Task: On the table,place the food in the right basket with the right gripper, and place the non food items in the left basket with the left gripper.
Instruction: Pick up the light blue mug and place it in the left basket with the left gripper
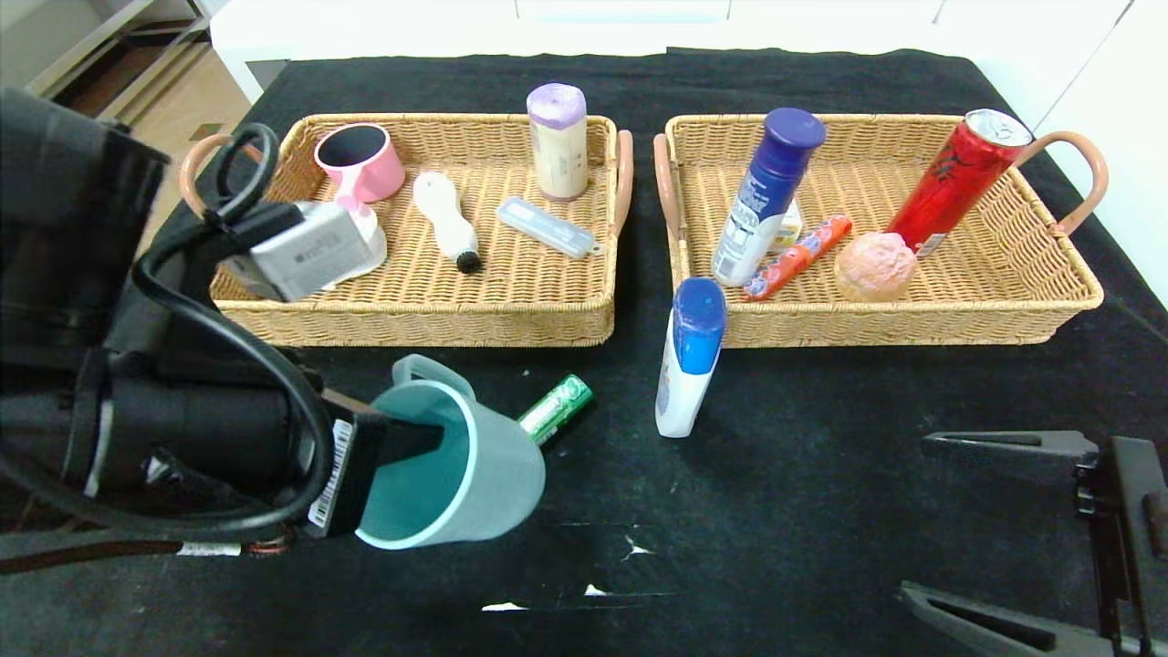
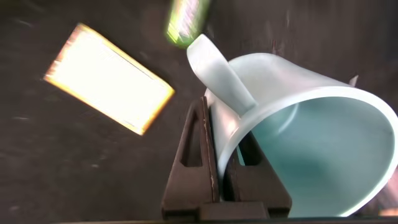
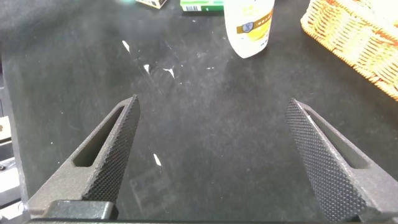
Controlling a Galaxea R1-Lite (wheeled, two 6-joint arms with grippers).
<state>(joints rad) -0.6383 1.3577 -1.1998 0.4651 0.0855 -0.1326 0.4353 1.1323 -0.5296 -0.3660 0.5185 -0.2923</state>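
- The left hand (image 1: pixel 401 456) is seen closed on the wall of the teal cup (image 1: pixel 456 465), one finger inside the rim and one outside; the cup is tilted, its mouth turned toward the robot.
- In the left wrist view the cup (image 2: pixel 298 143) is pinched between the dark fingers (image 2: pixel 193 155), its handle pointing away from the hand.
- A green tube (image 1: pixel 555 411) lies on the tabletop (image 1: pixel 821 511) just beyond the held cup.
- The left basket (image 1: pixel 547 310) stands farther out from the left hand; a pink cup (image 1: pixel 360 161), a white brush (image 1: pixel 445 219) and a beige roll (image 1: pixel 557 141) are noted in it.
- The right hand (image 1: pixel 1004 529) hangs over bare tabletop with its fingers (image 3: pixel 112 155) spread wide and nothing between them.
- A white bottle with a blue cap (image 1: pixel 689 360) stands ahead of the right hand, clear of the front edge of the right basket (image 1: pixel 912 319).
- A red can (image 1: pixel 958 182) and a blue-capped bottle (image 1: pixel 766 196) are recorded in the right basket.
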